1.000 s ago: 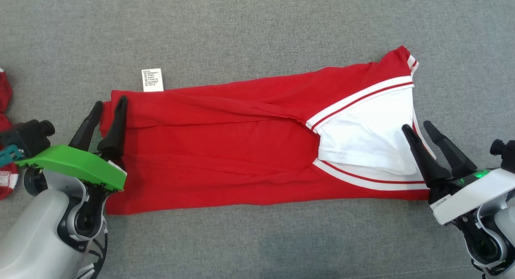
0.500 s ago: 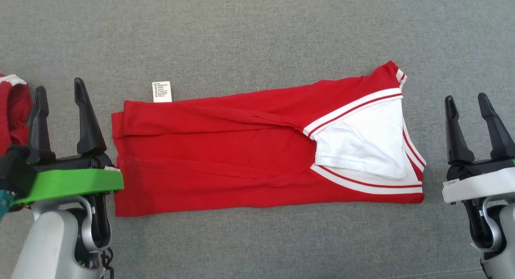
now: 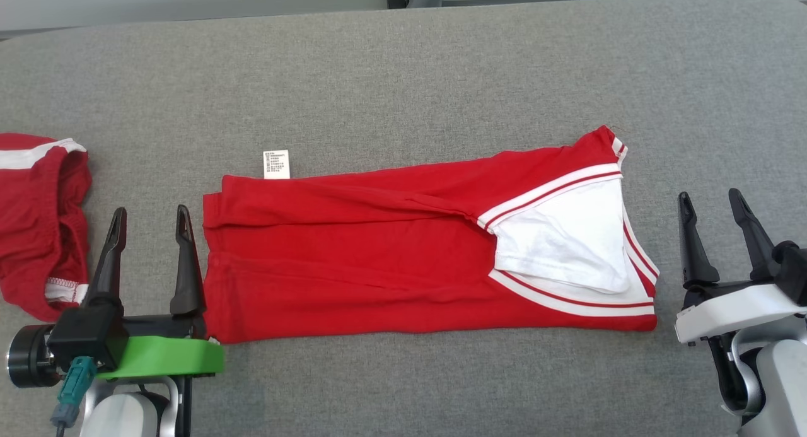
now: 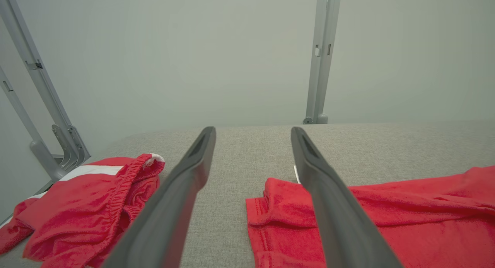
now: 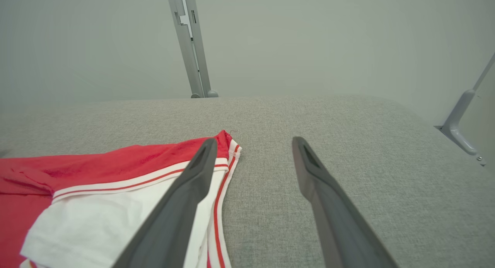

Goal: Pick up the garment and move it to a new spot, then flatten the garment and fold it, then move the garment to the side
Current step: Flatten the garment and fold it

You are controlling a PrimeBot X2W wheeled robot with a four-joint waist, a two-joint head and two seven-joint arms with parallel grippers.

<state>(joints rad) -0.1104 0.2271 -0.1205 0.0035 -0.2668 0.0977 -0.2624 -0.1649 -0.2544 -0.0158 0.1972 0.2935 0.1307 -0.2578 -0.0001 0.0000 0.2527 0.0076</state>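
Left gripper and right gripper gape empty, flanking your red garment
You see it folded flat on the grey surface, white panel at its right end; another red cloth lies crumpled at left.

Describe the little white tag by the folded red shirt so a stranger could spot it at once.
On the grey padded table lies a long folded red garment. At its far edge, near the left end, a small white care label pokes out onto the grey. Unlike the garment's white stripes, it is a tiny rectangle with printed text.
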